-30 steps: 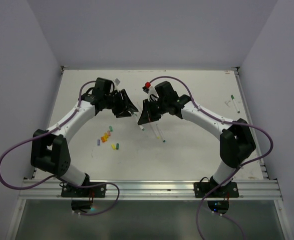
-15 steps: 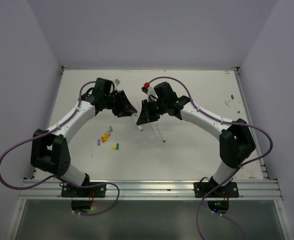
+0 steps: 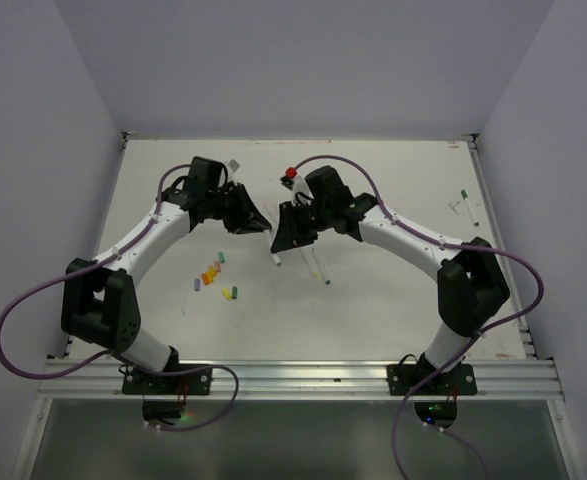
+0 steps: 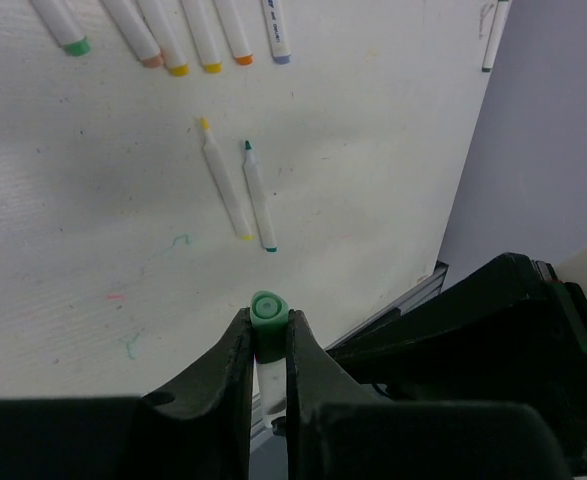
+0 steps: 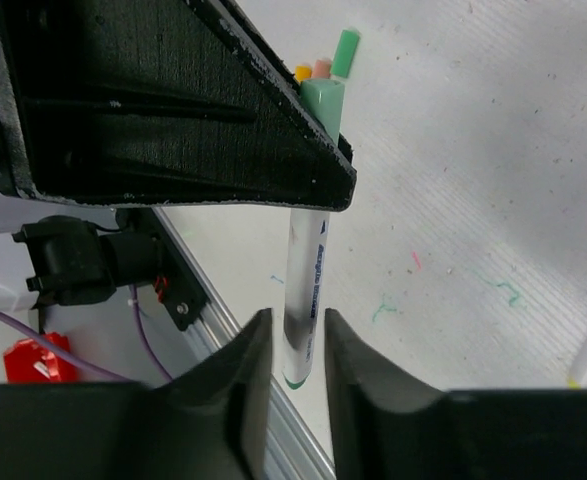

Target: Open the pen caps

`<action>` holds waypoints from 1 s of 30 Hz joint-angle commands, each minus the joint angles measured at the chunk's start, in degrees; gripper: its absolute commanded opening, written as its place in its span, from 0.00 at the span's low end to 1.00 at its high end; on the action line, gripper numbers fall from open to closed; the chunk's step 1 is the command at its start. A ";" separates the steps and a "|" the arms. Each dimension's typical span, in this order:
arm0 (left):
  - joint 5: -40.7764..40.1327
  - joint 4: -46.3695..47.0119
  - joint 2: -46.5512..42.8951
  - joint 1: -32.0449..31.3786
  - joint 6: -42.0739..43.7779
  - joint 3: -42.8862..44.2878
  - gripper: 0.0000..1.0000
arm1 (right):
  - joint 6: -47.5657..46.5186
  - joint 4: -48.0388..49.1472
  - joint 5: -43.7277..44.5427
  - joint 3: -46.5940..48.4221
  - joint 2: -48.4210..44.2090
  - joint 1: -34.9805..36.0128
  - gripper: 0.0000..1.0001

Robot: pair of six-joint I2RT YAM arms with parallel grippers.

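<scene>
One white-barrelled marker pen (image 5: pixel 308 270), mid-air, runs six to twelve o'clock, green plastic cap (image 5: pixel 323 100) at twelve clamped by left gripper (image 4: pixel 269 325); right gripper (image 5: pixel 297 325) narrow round barrel, grip unclear; two uncapped pens (image 4: pixel 223 180) lie beneath.

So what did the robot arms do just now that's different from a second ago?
The left gripper shut on the green cap of the pen that the right gripper holds by its barrel. The right gripper edged slightly left to meet it. The loose caps and the two open pens didn't move.
</scene>
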 commanded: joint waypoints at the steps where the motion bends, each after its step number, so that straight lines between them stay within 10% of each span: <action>1: 1.49 0.78 -0.47 0.66 0.11 -0.44 0.00 | -0.22 0.61 -0.40 1.49 -0.99 0.48 0.34; 11: 2.63 2.53 -2.57 0.66 -1.65 -1.76 0.00 | -0.57 -0.72 -1.88 10.01 7.19 0.48 0.39; 14: 2.63 3.06 -2.49 0.75 -2.35 -1.06 0.00 | -0.39 -0.72 -2.41 8.88 7.63 0.75 0.31; 17: 2.02 3.68 -1.96 0.75 -2.70 0.69 0.00 | -0.39 0.16 -1.54 5.63 5.88 1.19 0.00; 30: -15.82 -14.60 4.98 6.64 -3.76 17.65 0.00 | -9.19 -11.71 22.37 -1.66 -4.14 9.36 0.00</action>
